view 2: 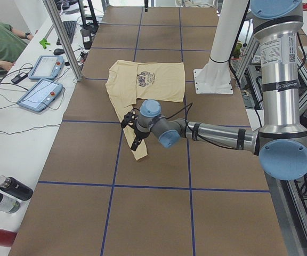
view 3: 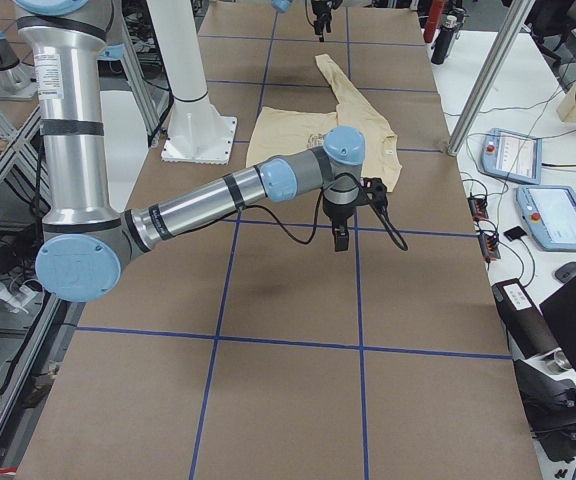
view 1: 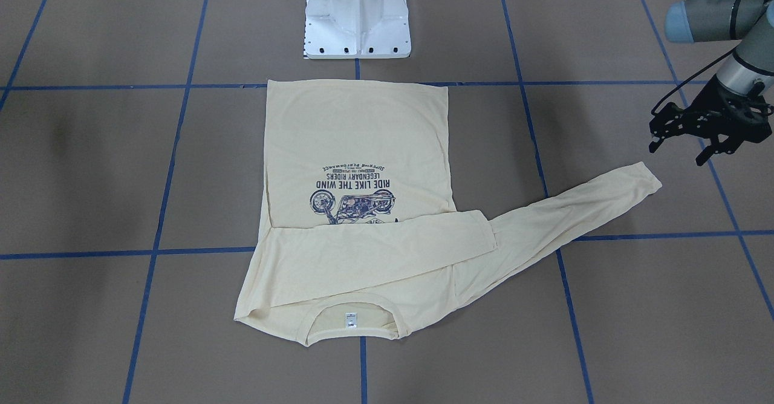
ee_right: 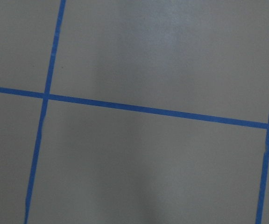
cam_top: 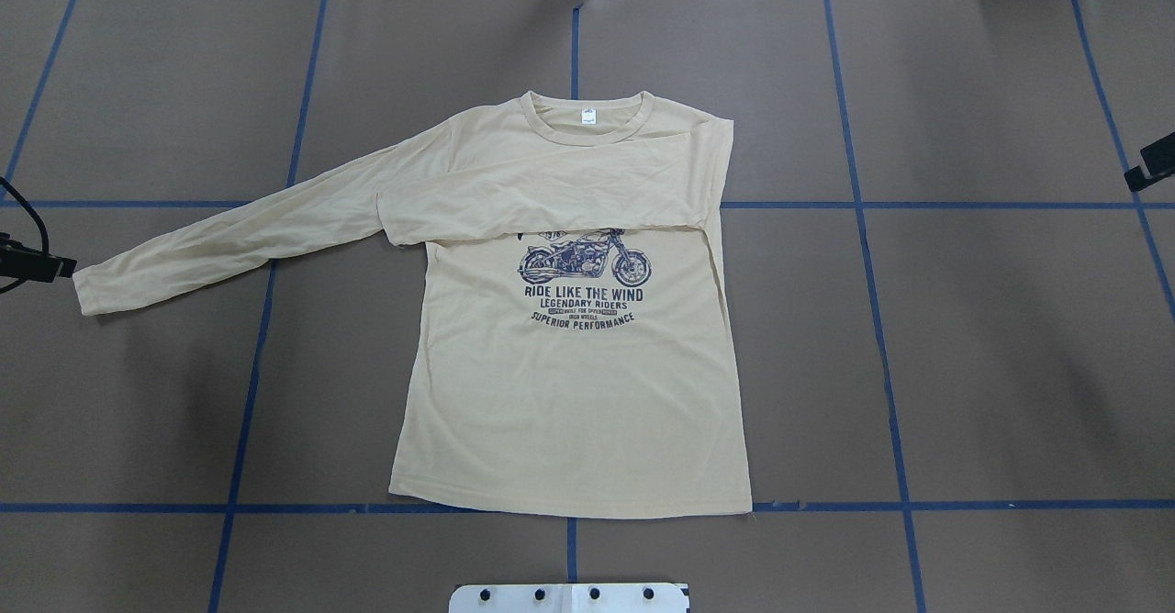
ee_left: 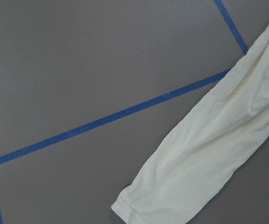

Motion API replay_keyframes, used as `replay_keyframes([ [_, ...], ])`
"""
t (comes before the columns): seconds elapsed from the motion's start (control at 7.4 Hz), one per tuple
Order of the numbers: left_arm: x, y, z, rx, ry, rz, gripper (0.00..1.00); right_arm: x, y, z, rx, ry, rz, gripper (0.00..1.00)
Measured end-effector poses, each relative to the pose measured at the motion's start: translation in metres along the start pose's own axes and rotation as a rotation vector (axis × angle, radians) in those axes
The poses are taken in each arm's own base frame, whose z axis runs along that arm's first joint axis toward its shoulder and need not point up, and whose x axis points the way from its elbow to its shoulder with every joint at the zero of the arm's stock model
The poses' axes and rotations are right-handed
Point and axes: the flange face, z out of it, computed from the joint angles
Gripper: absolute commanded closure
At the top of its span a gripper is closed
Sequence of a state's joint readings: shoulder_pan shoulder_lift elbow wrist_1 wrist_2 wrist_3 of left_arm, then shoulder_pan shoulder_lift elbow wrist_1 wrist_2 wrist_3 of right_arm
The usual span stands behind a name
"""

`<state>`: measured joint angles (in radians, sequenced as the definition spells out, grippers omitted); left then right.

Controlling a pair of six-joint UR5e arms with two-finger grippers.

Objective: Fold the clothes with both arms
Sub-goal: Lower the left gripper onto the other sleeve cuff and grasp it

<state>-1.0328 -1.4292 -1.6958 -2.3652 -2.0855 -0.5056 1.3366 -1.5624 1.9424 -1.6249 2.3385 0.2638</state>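
hovering | left gripper (view 1: 678,155) spread near cuff (view 1: 642,181) of t-shirt (view 1: 357,132) | right gripper (cam_top: 1153,164) spread, empty

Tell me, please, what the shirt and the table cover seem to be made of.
T-shirt: soft matte knit, probably cotton jersey; it lies limp with fine wrinkles. Table cover: matte brown sheet, perhaps paper or card; flat, no shine.

The T-shirt (cam_top: 569,393) reads "RIDE LIKE THE WIND" — "LEGENDARY RIDERS" — "SUPERIOR PERFORMANCE".
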Motion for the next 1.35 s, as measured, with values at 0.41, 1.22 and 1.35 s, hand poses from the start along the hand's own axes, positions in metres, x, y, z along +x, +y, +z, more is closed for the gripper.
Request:
replay_keyframes([
  [0.41,0.008,0.024,0.038,-0.025,0.015,0.017,0.18,0.017,0.015,0.007,0.005,-0.002,0.003,0.00],
  [1.22,0.023,0.043,0.058,-0.076,0.031,0.056,0.33,0.018,0.015,0.007,0.007,-0.002,0.002,0.00],
  [1.35,0.023,0.043,0.058,-0.074,0.026,0.056,0.33,0.018,0.015,0.007,0.007,-0.002,0.002,0.00],
])
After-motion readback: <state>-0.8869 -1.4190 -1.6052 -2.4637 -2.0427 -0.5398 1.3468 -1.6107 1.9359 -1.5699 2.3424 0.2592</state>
